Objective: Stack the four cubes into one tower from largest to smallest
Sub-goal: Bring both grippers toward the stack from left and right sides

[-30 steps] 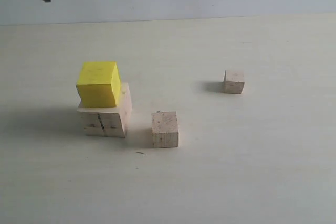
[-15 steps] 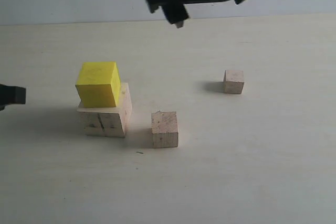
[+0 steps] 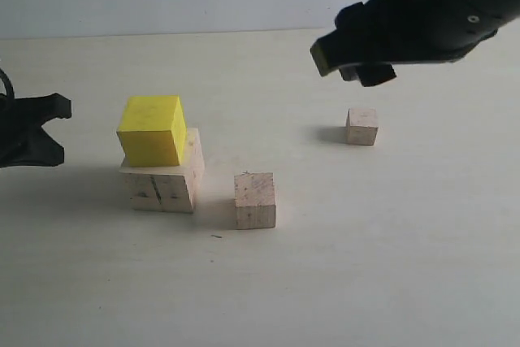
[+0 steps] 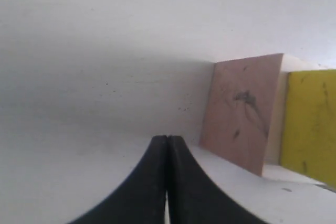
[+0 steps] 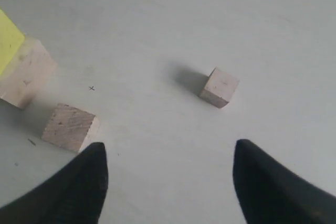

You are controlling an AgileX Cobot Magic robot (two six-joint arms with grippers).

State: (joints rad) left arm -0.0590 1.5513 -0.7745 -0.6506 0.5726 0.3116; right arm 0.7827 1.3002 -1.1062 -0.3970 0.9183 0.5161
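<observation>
Atop the large cube (image 3: 162, 186) sits the yellow cube (image 3: 150, 130); the left gripper (image 4: 167, 139) is pinched closed, the right gripper (image 5: 169, 148) wide, empty.

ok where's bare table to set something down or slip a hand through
Widest bare patch: the table along the exterior view's lower edge, below all the cubes. Also open between the medium cube and the small cube, though the right gripper hangs above it. Crowded: the narrow gap between the medium cube and the large cube under the yellow cube.

The small cube (image 3: 361, 126) stands clear; medium cube (image 3: 255, 200) crowds the large cube (image 3: 162, 186).
</observation>
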